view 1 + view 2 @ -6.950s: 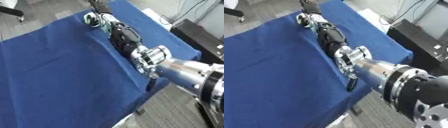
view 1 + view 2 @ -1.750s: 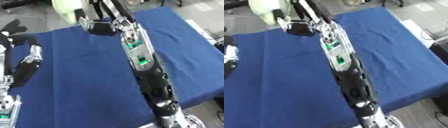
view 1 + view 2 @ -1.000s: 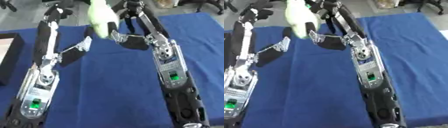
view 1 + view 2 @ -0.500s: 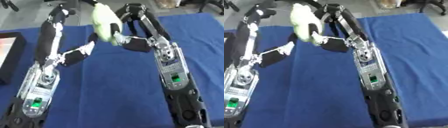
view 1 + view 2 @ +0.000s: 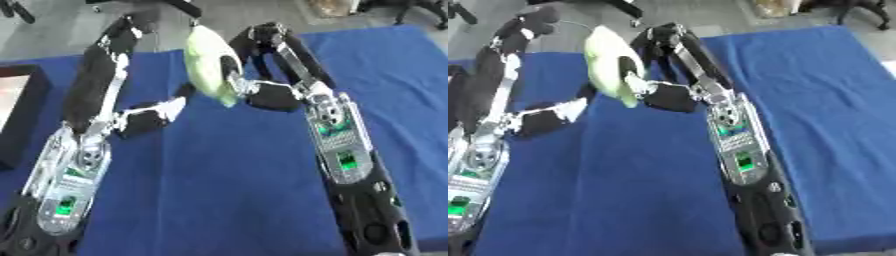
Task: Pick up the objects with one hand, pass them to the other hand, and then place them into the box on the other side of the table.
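Object: a pale green, elongated thing (image 5: 208, 65), soft-looking, perhaps a plush vegetable; it hangs upright above the middle of the table.
Right hand: the right hand (image 5: 262, 95) has its fingers curled round the lower part of the pale green thing and holds it off the cloth.
Left hand: the left hand (image 5: 156, 116) sits just left of the object, fingers fairly straight and pointing toward it, apart from it as far as the blur lets me judge.
Table: covered with a blue cloth (image 5: 219, 190).
Box: a dark box (image 5: 19, 107) stands at the table's left edge, well apart from the object.
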`<state>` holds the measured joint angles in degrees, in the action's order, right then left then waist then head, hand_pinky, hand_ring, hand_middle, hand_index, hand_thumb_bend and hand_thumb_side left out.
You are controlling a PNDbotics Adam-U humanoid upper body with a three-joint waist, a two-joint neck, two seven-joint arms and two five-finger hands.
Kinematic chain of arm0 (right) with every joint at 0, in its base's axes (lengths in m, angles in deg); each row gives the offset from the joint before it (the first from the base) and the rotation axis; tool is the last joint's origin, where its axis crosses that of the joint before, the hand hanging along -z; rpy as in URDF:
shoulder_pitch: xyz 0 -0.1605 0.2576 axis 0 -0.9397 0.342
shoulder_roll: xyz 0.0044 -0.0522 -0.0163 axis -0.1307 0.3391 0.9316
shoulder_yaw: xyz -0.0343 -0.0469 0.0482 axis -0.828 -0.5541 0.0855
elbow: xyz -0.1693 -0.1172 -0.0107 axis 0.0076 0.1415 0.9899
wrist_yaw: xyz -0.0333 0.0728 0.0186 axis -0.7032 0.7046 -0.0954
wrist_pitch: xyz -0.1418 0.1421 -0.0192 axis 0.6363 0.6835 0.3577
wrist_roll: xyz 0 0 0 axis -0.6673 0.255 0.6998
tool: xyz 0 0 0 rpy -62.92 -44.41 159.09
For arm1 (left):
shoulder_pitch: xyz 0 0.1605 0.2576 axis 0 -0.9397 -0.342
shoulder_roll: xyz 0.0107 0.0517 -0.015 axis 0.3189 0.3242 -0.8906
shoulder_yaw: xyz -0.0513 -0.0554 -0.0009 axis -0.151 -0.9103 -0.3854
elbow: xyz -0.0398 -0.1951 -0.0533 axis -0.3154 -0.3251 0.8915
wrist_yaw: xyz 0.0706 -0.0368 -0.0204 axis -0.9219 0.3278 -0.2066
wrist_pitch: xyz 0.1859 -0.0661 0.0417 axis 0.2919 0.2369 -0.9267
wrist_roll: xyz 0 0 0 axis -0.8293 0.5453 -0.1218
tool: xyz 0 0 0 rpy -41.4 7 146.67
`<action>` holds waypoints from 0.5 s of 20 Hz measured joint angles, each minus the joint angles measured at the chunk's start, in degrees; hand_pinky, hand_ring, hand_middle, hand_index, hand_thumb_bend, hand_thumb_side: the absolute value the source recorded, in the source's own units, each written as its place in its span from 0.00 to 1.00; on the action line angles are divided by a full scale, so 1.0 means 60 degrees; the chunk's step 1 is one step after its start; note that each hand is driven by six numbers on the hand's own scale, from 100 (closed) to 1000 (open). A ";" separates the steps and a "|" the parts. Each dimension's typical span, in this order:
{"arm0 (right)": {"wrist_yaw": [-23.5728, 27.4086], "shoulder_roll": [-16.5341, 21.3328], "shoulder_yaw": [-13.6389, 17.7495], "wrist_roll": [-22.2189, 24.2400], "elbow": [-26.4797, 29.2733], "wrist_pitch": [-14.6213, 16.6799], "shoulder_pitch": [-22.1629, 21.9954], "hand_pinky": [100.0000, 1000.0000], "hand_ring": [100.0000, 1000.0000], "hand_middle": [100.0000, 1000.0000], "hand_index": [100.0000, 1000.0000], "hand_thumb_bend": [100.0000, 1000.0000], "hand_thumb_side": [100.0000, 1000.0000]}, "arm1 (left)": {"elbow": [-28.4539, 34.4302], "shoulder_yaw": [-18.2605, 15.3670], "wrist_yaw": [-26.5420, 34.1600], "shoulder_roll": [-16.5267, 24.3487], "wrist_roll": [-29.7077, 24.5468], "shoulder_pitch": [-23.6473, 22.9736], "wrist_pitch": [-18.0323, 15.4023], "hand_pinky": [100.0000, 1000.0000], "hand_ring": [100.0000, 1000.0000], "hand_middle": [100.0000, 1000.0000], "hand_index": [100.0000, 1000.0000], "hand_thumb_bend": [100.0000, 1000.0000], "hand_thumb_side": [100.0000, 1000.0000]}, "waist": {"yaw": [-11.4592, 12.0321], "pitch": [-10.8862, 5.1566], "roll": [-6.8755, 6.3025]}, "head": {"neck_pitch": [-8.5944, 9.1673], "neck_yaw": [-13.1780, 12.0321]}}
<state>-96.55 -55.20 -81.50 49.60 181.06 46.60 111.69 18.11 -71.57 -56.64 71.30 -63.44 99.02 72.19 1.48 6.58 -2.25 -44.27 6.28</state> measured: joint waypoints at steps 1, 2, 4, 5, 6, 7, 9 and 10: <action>0.0009 0.0000 0.0001 0.0005 0.0000 -0.0005 0.0000 0.59 0.05 0.00 0.06 0.00 0.35 | 0.0000 0.0000 -0.0001 0.0015 -0.0037 0.0000 -0.0007 0.80 0.76 0.79 0.96 0.41 0.07 | 0.0000 0.0000 0.0000 | 0.0000 0.0001; 0.0017 0.0000 0.0002 0.0008 0.0000 -0.0008 0.0000 0.59 0.05 0.00 0.06 0.00 0.35 | 0.0001 0.0000 -0.0001 0.0016 -0.0074 -0.0001 -0.0016 0.80 0.76 0.79 0.96 0.41 0.07 | -0.0001 0.0000 0.0000 | 0.0000 0.0001; 0.0019 0.0000 0.0003 0.0011 0.0000 -0.0011 -0.0001 0.59 0.05 0.00 0.06 0.00 0.35 | 0.0001 0.0000 -0.0001 0.0016 -0.0145 -0.0001 -0.0039 0.80 0.76 0.79 0.96 0.41 0.08 | -0.0003 0.0000 0.0000 | 0.0000 0.0001; 0.0020 0.0000 0.0004 0.0012 0.0000 -0.0012 -0.0002 0.59 0.05 0.00 0.06 0.00 0.35 | 0.0001 0.0001 0.0000 0.0020 -0.0189 -0.0002 -0.0050 0.80 0.76 0.79 0.96 0.41 0.09 | -0.0005 0.0000 0.0000 | 0.0000 0.0001; 0.0020 0.0000 0.0009 0.0011 0.0000 -0.0013 -0.0002 0.59 0.05 0.00 0.06 0.00 0.35 | 0.0001 0.0001 0.0005 0.0024 -0.0235 -0.0003 -0.0069 0.80 0.76 0.79 0.96 0.41 0.09 | -0.0010 0.0000 0.0000 | 0.0000 0.0001; 0.0020 0.0000 0.0021 0.0010 0.0000 -0.0015 -0.0002 0.59 0.05 0.00 0.06 0.00 0.35 | 0.0001 0.0001 0.0012 0.0040 -0.0291 -0.0003 -0.0085 0.80 0.76 0.79 0.96 0.41 0.09 | -0.0013 0.0000 0.0000 | 0.0000 0.0001; 0.0020 0.0000 0.0051 0.0010 0.0000 -0.0018 -0.0002 0.59 0.05 0.00 0.06 0.00 0.35 | 0.0002 0.0001 0.0021 0.0090 -0.0378 -0.0003 -0.0111 0.80 0.76 0.79 0.96 0.41 0.09 | -0.0014 0.0000 0.0000 | 0.0000 0.0001; 0.0020 0.0000 0.0056 0.0012 0.0000 -0.0020 -0.0002 0.59 0.05 0.00 0.06 0.00 0.35 | 0.0003 0.0001 0.0027 0.0098 -0.0414 -0.0003 -0.0118 0.80 0.76 0.79 0.96 0.41 0.09 | -0.0014 0.0000 0.0000 | 0.0000 0.0001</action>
<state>-96.43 -55.20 -81.16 49.67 181.06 46.49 111.67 18.13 -71.56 -56.48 71.89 -65.93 99.00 71.49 1.40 6.58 -2.25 -44.27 6.29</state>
